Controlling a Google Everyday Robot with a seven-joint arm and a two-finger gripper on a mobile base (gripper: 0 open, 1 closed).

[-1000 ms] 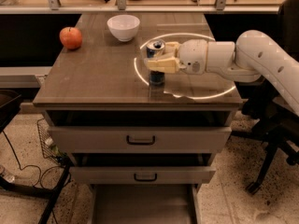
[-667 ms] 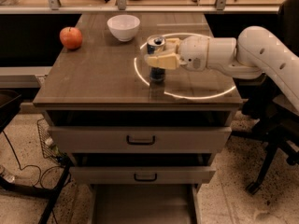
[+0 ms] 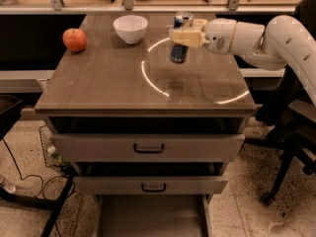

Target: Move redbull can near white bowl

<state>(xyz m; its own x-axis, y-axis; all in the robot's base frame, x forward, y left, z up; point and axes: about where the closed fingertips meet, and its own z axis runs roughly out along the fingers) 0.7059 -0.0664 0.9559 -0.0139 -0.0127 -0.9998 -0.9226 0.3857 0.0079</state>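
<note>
The redbull can [image 3: 179, 52] is blue and silver with a silver top. My gripper [image 3: 184, 35] is shut on its upper part and holds it upright above the tabletop, right of the table's middle and toward the back. The white arm reaches in from the right. The white bowl [image 3: 130, 28] stands on the table at the back, left of the can, with a gap between them.
A red apple [image 3: 75, 39] sits at the back left of the wooden table [image 3: 98, 88]. A bright ring of light lies on the tabletop. Two drawers are below. An office chair [image 3: 291, 147] stands to the right.
My gripper has lifted the redbull can off the tabletop and carried it toward the back of the table, closer to the white bowl.
</note>
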